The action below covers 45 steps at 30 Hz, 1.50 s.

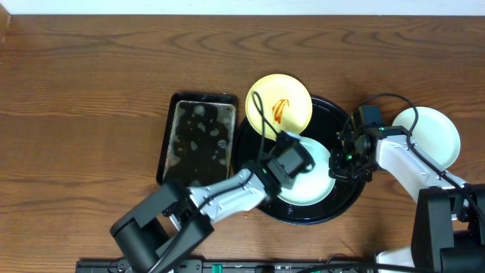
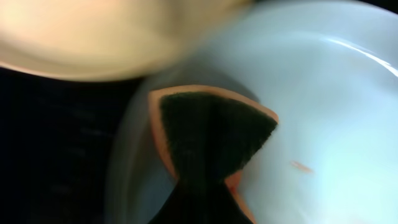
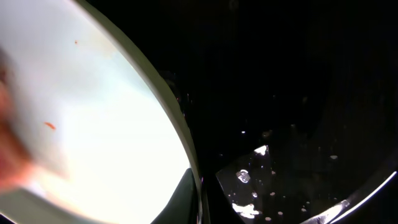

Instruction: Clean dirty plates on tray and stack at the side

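Sponge: closest to the left wrist camera, the sponge (image 2: 211, 134) shows a dark green scouring face with an orange edge. It is folded and pressed onto a pale plate.
Left gripper: the left gripper (image 1: 292, 161) is clenched on the sponge, over the middle of the tray.
Mint plate: the mint plate (image 1: 317, 186) lies flat inside the tray, under the sponge. It is mostly wiped, with only small orange flecks (image 3: 50, 126) showing.
Right gripper: the right gripper (image 1: 347, 161) is clenched at this plate's right rim. Whether it nips the rim cannot be told.
Yellow plate: the yellow plate (image 1: 280, 98) overlaps the tray's far-left rim and carries an orange sauce smear (image 1: 280, 110).
Third plate: the third plate (image 1: 436, 136) sits on the table (image 1: 91, 91) just right of the tray, and it looks clean.
Tray: the tray (image 1: 333, 214) is near the table's front edge, right of centre.
Pan: the pan (image 1: 198, 140) is wet and sits just left of the tray.
Progress: likely one plate is finished and set aside, and the second is nearly scrubbed. The yellow plate is not yet cleaned, and no stack is built.
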Motion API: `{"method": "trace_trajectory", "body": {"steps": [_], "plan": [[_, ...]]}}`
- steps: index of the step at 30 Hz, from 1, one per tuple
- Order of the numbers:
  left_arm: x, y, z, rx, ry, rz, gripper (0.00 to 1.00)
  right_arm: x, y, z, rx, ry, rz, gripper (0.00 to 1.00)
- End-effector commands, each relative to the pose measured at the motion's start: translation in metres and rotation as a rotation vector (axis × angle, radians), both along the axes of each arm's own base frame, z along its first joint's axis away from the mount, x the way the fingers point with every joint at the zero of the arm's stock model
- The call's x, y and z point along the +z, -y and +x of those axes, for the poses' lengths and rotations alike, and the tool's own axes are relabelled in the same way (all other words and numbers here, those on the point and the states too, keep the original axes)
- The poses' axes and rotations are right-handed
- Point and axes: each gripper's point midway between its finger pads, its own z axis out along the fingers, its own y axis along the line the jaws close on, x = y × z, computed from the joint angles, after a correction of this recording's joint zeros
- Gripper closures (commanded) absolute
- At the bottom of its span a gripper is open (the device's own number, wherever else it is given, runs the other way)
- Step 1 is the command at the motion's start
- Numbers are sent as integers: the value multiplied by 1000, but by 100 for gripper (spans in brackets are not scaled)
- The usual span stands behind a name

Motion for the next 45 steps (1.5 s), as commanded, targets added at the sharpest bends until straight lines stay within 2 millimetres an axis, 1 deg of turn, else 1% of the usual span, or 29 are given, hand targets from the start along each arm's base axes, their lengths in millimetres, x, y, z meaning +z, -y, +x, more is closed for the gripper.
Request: {"method": "trace_trajectory", "body": {"steps": [1,3,4,5,7,9,10,12,15,18,20,21,22,25,27,30,32,34,38,41,43,45], "plan": [[-3,-30,23,86,59,91,92,-1,1,-3,0,-2,-24,99],[-5,-31,20,80,38,91,93,-1,1,-3,0,-2,-24,99],[-8,-26,15,59,7,70,92,-1,1,-3,0,-2,-24,99],[-11,-18,6,25,-43,32,92,-1,1,-3,0,-2,-24,99],[-15,5,-17,-64,-171,-71,93,-1,1,-3,0,-1,-24,99],[-13,27,-40,-155,-279,-173,93,-1,1,-3,0,-2,-24,99],[-11,33,-46,-187,-297,-195,93,-1,1,-3,0,-2,-24,99],[-7,44,-54,-307,-276,-202,93,-1,1,-3,-1,-2,-24,99],[-3,56,-57,-459,-191,-175,93,-1,1,-3,0,-2,-23,99],[1,63,-57,-576,-119,-149,93,-1,1,-5,0,-8,-24,99],[2,61,-47,-600,-53,-102,93,-1,1,-5,0,-10,-24,99],[3,57,-38,-580,-10,-66,93,-1,1,-5,0,-10,-24,99],[4,52,-25,-534,43,-23,93,-1,1,-5,0,-10,-24,99],[12,43,1,-447,150,40,92,-1,1,-5,0,-9,-21,99],[17,44,10,-425,185,29,93,-1,1,-5,0,-10,-21,99],[19,47,19,-411,213,4,93,-1,1,-5,0,-10,-21,99],[16,49,21,-409,216,2,93,-1,1,-5,0,-10,-21,99],[7,48,20,-411,205,12,92,-1,1,-5,0,-10,-21,99],[-15,43,16,-415,162,50,93,-1,1,-5,0,-10,-21,99],[-27,33,10,-417,114,92,92,-1,1,-5,0,-10,-21,99],[-31,26,7,-415,87,119,92,-1,1,-5,0,-10,-21,99],[-34,14,5,-402,68,168,93,-1,1,-5,0,-10,-21,99]]}}
